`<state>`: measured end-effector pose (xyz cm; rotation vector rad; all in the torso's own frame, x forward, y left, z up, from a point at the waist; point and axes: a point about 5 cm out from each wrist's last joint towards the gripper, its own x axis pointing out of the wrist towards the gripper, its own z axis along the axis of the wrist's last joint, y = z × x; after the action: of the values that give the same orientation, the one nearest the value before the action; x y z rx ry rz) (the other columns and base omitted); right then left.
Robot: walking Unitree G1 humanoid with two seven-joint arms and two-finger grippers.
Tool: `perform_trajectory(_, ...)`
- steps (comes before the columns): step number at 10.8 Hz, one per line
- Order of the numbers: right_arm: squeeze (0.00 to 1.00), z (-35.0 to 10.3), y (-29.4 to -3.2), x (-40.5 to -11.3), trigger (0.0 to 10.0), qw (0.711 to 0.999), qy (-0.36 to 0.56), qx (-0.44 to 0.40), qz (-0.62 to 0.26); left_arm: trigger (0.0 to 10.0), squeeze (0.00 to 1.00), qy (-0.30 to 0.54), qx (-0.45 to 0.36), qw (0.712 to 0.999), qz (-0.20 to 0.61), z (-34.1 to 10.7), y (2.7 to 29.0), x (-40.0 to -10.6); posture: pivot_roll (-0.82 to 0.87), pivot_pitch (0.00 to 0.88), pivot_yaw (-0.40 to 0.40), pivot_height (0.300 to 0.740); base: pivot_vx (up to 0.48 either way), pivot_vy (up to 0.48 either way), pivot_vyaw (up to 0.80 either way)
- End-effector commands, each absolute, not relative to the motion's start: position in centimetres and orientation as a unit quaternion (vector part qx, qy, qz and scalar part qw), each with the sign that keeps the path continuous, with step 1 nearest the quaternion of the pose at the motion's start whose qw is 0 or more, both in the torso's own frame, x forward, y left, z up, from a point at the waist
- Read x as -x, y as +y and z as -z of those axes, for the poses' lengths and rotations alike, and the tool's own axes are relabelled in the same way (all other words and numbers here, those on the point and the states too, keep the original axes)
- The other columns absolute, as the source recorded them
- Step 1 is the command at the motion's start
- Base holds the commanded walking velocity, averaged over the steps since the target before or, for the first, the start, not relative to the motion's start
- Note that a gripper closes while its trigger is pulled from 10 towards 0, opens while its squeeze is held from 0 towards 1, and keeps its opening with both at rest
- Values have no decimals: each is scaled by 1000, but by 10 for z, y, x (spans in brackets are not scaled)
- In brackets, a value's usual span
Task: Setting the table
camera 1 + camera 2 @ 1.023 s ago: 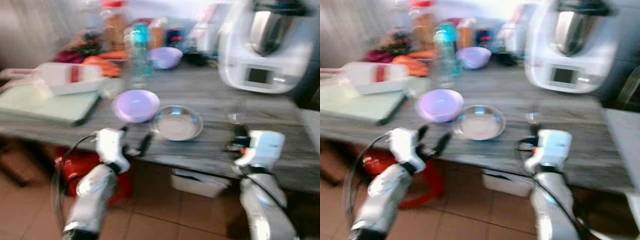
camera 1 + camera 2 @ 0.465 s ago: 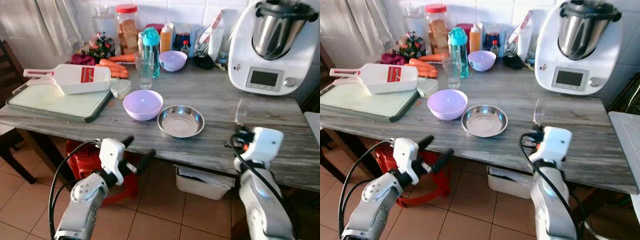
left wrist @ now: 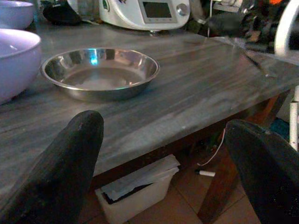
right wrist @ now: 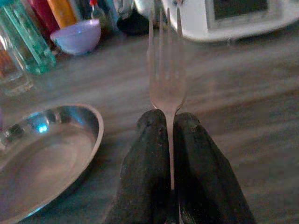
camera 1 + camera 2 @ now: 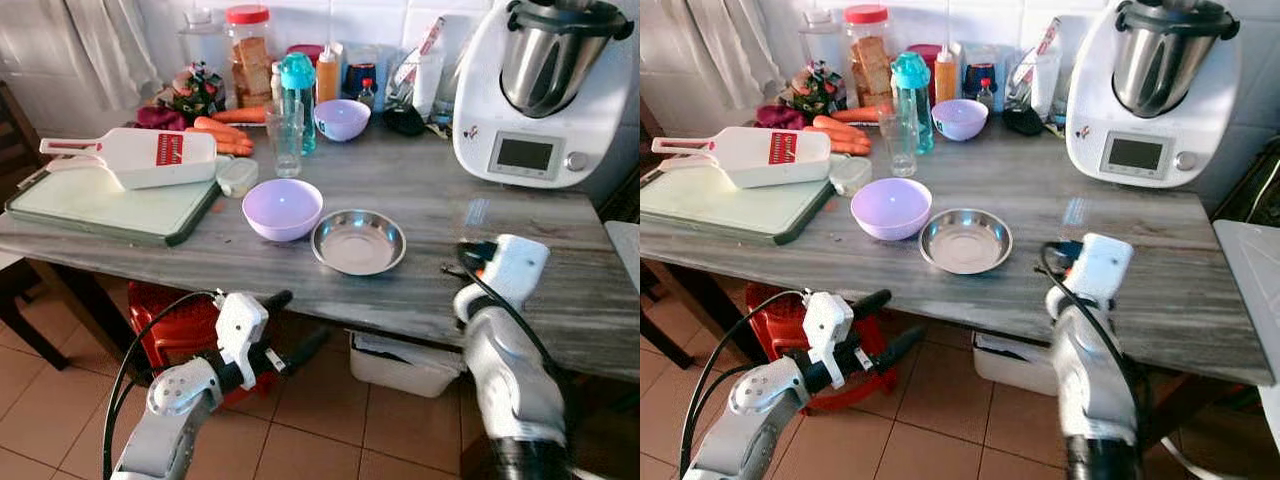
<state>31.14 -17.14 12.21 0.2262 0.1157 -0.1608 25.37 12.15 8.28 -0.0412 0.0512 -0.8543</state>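
A steel dish [image 5: 359, 241] sits near the front of the grey wooden table [image 5: 560, 300], with a lilac bowl [image 5: 283, 208] just to its left. My right gripper [image 4: 169, 116] is shut on a metal fork [image 4: 166, 70], tines pointing away over the table. In the eye views that gripper [image 5: 470, 255] hovers above the table's front part, right of the steel dish. Just in front of the table's front edge, my left gripper [image 5: 305, 315] is open and holds nothing. Its fingers [image 3: 70, 172] frame the steel dish [image 3: 100, 72] in the left wrist view.
A cutting board [image 5: 100, 205] with a white slicer [image 5: 140, 157] lies at the table's left. A glass [image 5: 288, 140], teal bottle [image 5: 297, 95], small lilac bowl [image 5: 342, 118], carrots and jars stand at the back. A food processor [image 5: 545, 90] fills the back right. Under the table are a red stool [image 5: 170, 325] and a white bin [image 5: 400, 362].
The view has steadied from a blur. My right gripper has come forward and a little left over the table with the fork. My left gripper has dropped slightly lower, to the right.
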Motion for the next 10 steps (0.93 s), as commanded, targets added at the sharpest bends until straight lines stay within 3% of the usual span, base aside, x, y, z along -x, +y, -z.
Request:
perform_trajectory(1, 0, -120, -170, -315, 10000, 986, 74, -122, 82, 10000, 0, 24, 13, 906, 423, -85, 122, -253, 44, 0, 11, 740, 0, 0, 0)
perform_trajectory(10, 0, -107, -169, -345, 10000, 967, 127, -175, 132, 10000, 0, 19, 10, 899, 437, -97, 113, -254, 55, 0, 16, 740, 0, 0, 0)
